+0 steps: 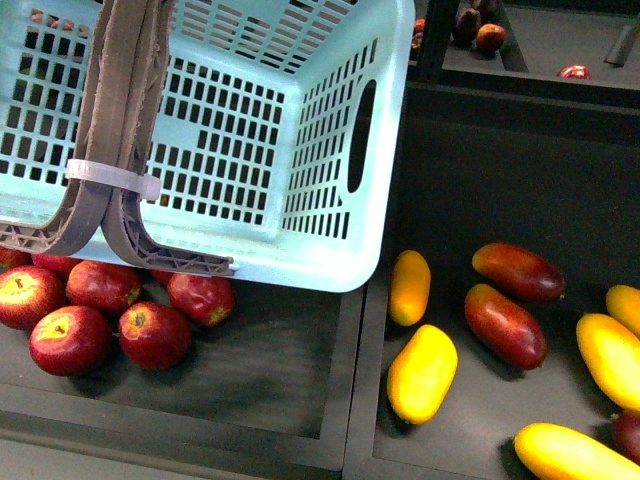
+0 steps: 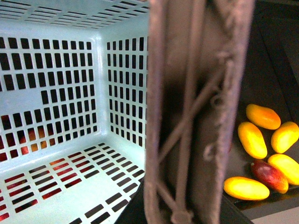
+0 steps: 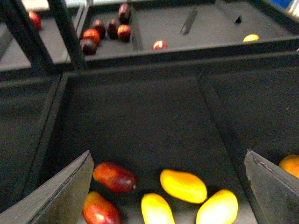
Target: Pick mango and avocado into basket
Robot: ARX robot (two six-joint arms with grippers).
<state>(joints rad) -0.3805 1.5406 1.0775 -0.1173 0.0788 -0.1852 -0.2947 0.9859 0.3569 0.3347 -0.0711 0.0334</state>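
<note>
The basket fills the upper left of the front view, tilted, with its near corner reaching over the divider between two dark compartments. Its two brown-grey handles stand together and are bound by a white zip tie. In the left wrist view the handles sit so close to the lens that they block the middle of the frame. The left pincer does not show in any view, so I cannot tell how it stands. Beside the handles, the basket's inside is bare slotted floor and walls.

Red apples lie in the left compartment beneath the basket, which hides the ones further back.

The mangoes are all in the right compartment, none in the basket. One mango lies just right of the divider, with a smaller one close behind it. Two dark red oblong fruits lie side by side between these and more yellow mangoes at the right edge.

The right pincer hangs above this compartment with its grey fingers spread wide and nothing between them. Below it lie three mangoes and two dark red fruits, none touching it.

On the back shelf sit small dark and red fruits, too blurred to name.
</note>
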